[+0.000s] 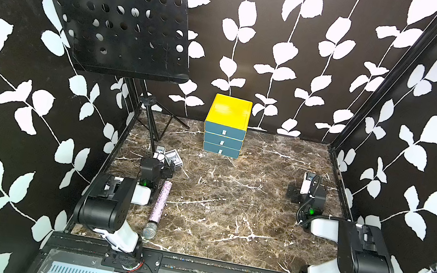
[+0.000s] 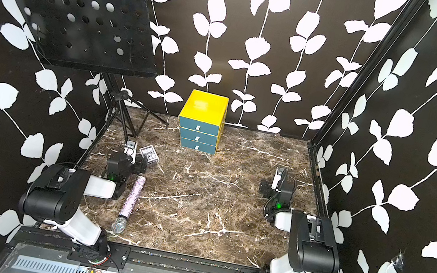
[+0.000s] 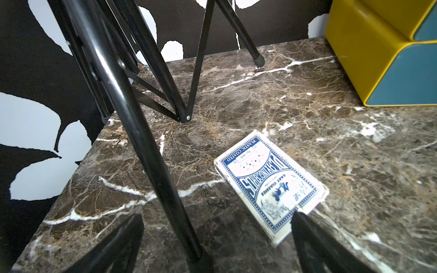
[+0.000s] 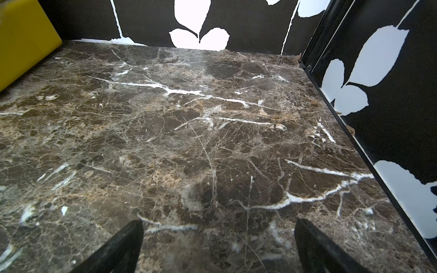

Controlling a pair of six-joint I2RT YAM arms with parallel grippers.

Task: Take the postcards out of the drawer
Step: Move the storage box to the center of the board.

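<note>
Three drawers (image 1: 222, 141) in the far yellow chest (image 1: 229, 110) are all shut, so nothing is done; the postcards are unseen, presumably inside. Left fingers (image 3: 120, 245) and right fingers (image 4: 123, 250) stand spread wide, empty, over the counter (image 1: 229, 206).

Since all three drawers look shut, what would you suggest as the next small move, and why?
Probably reach the open right hand toward the top drawer's tab: every drawer of the yellow unit is closed, and no postcards show.
</note>
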